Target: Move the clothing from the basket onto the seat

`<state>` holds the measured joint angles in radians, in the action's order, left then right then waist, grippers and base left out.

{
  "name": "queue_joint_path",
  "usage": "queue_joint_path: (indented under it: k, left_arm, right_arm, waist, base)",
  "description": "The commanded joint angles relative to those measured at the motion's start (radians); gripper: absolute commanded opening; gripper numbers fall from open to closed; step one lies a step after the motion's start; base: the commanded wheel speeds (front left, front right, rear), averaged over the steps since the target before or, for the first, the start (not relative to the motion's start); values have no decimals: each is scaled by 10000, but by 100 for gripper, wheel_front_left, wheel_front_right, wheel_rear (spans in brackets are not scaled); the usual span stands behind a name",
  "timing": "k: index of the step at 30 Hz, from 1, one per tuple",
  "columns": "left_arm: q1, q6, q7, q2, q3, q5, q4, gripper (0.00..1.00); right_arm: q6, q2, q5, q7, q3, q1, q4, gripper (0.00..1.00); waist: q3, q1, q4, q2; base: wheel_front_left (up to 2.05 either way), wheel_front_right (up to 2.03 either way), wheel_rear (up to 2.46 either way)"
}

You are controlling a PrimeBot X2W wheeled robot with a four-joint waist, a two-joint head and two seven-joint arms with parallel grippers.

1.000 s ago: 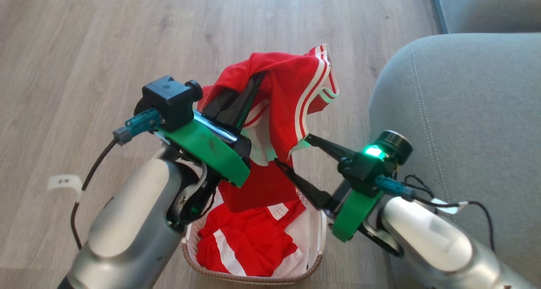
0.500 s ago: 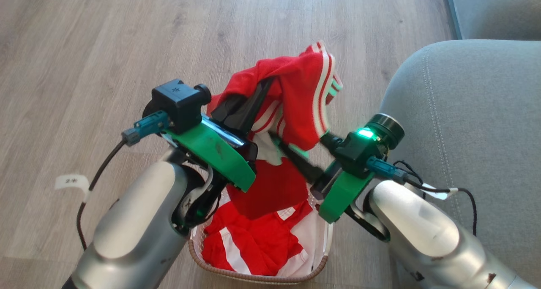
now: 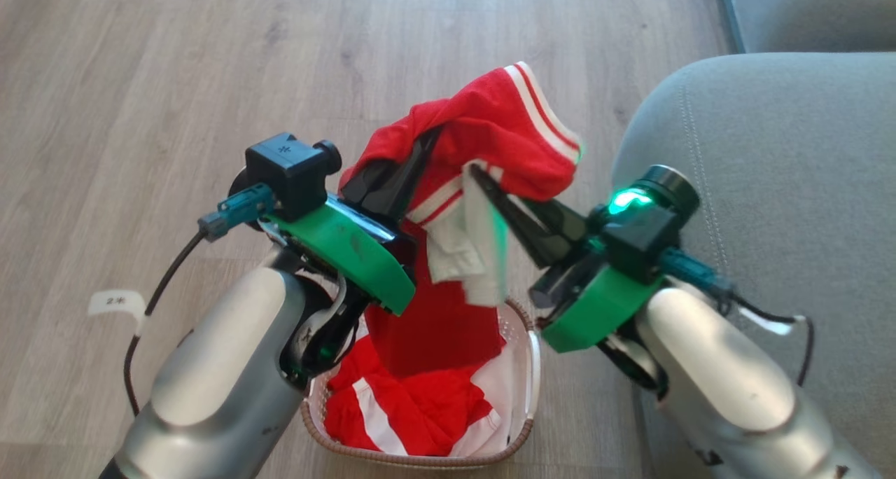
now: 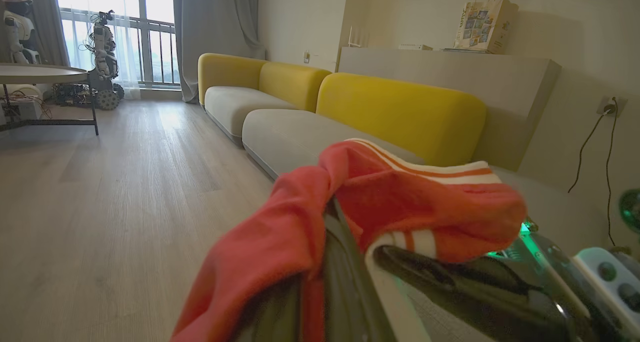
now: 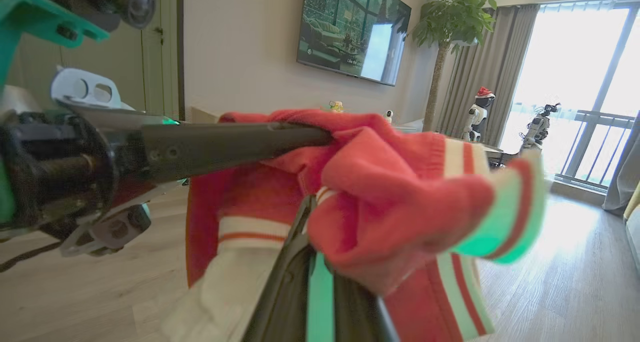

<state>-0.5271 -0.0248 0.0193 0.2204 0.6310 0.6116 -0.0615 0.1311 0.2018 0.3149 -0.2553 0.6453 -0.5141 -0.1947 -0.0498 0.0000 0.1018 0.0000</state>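
Both arms up, end effectors pinching clothing abv basket

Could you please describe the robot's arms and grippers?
Both forearms are rounded silver-grey. Each wrist carries a green bracket, a black camera and a teal connector with a black cable; the left cable bears a white tag. The left gripper and right gripper have long dark tapered fingers. A green light glows on the right wrist.
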Motion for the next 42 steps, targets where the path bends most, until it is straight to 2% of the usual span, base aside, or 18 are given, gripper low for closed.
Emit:
queue_joint_path:
  k: [1, 4, 5, 6, 7, 20, 31, 42]
  left_arm:
    - [-433, 25, 95, 245, -465, 44, 280, 0]
    - [-319, 41, 159, 289, -446, 42, 191, 0]
    - [-273, 37, 175, 290, -432, 59, 173, 19]
    - [-228, 18, 180, 286, -408, 86, 161, 45]
    - [-188, -19, 181, 284, -366, 108, 159, 98]
    - [218, -114, 197, 306, 3, 159, 192, 100]
    - [35, -235, 538, 544, 237, -299, 272, 100]
    - [-204, -324, 785, 715, 423, -634, 194, 100]
  right_arm:
    - [-4, 40, 125, -65, -179, 76, 409, 0]
    - [-4, 85, 271, -65, -699, 406, 746, 0]
    - [-4, 100, 338, -65, -869, 529, 864, 0]
    - [-4, 132, 392, -65, -1015, 639, 982, 0]
    - [-4, 178, 436, -65, -1147, 736, 1104, 0]
    - [-4, 972, 590, -65, -2926, 1246, 2552, 0]
    - [-4, 1447, 354, -65, -4500, 1916, 4273, 0]
    - [-4, 1415, 170, -65, -5331, 2588, 5330, 0]
  waist:
    - [0, 0, -88, 0]
    - [34, 0, -241, 0]
    - [49, 0, -294, 0]
    - [63, 0, -352, 0]
    - [74, 0, -413, 0]
    - [-140, 0, -1709, 0]
    - [-488, 0, -3583, 0]
    - [-833, 0, -5137, 0]
  base:
    - [0, 0, 0]
    - [0, 0, 0]
    - [0, 0, 0]
    - [0, 0, 0]
    - [0, 0, 0]
    - [0, 0, 0]
    - [0, 0, 0]
    - [0, 0, 0]
